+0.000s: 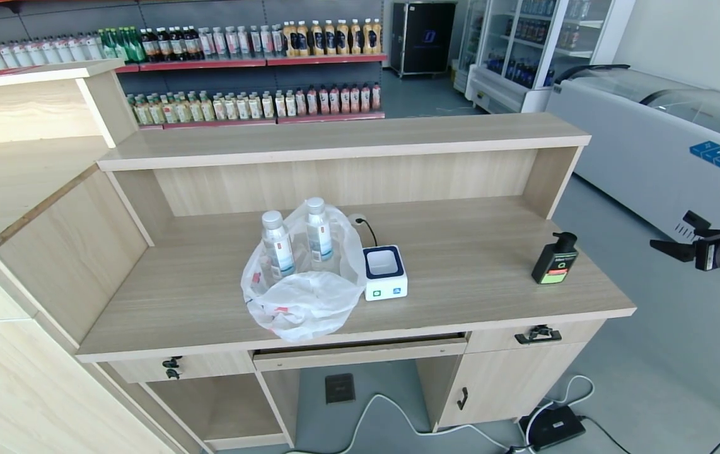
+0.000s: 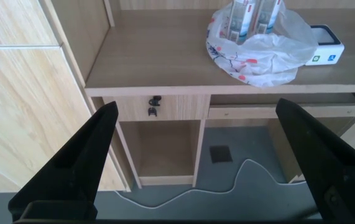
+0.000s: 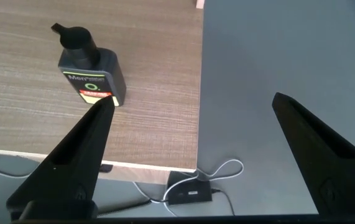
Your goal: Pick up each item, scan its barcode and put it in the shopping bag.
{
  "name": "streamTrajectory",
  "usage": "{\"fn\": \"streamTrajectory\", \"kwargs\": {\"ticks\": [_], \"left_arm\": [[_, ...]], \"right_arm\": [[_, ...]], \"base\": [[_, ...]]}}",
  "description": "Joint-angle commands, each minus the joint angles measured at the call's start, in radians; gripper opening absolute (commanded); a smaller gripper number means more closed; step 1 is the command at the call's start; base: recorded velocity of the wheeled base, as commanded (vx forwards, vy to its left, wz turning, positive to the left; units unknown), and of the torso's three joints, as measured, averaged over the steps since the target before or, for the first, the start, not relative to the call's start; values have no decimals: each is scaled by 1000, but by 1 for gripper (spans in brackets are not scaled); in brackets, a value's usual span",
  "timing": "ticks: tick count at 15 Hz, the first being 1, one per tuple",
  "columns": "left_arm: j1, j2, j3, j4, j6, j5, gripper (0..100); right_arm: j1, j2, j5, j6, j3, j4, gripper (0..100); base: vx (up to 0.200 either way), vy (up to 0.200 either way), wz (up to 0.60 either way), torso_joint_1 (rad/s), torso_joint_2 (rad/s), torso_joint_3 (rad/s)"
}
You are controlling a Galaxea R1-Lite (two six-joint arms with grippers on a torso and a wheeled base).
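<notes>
Pump bottle [image 1: 554,260] stands upright well right of the scanner [image 1: 384,272], near the counter [image 1: 461,246] edge. Right gripper [image 3: 191,102] is spread wide and empty, farther right of the scanner, off the counter. Left gripper [image 2: 196,104] is also spread, high and left of the scanner.

Risks:
- A sideways approach could knock the pump bottle off the edge.
- The bag [image 1: 302,302], touching the scanner's left side, is floppy, so a drop could topple the two bottles [image 1: 278,243] inside.

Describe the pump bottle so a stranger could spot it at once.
Look at the wooden counter, then its right end, toward the front edge. There a dark pump bottle stands alone, right of the white scanner. Unlike the clear bottles in the bag, it is black with a green label.
</notes>
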State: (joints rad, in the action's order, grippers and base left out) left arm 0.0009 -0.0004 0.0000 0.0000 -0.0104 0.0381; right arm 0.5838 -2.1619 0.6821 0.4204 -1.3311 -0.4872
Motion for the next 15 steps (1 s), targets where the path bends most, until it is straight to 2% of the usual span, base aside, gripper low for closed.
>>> {"fn": "streamTrajectory", "kwargs": {"ticks": [1, 15], "left_arm": [[1, 0, 0, 0, 0, 0, 100], [1, 0, 0, 0, 0, 0, 100]], "right_arm": [[-16, -36, 0, -2, -20, -14, 100], [-148, -165, 0, -8, -122, -21, 100]], "base": [[0, 0, 0, 0, 0, 0], [0, 0, 0, 0, 0, 0]]}}
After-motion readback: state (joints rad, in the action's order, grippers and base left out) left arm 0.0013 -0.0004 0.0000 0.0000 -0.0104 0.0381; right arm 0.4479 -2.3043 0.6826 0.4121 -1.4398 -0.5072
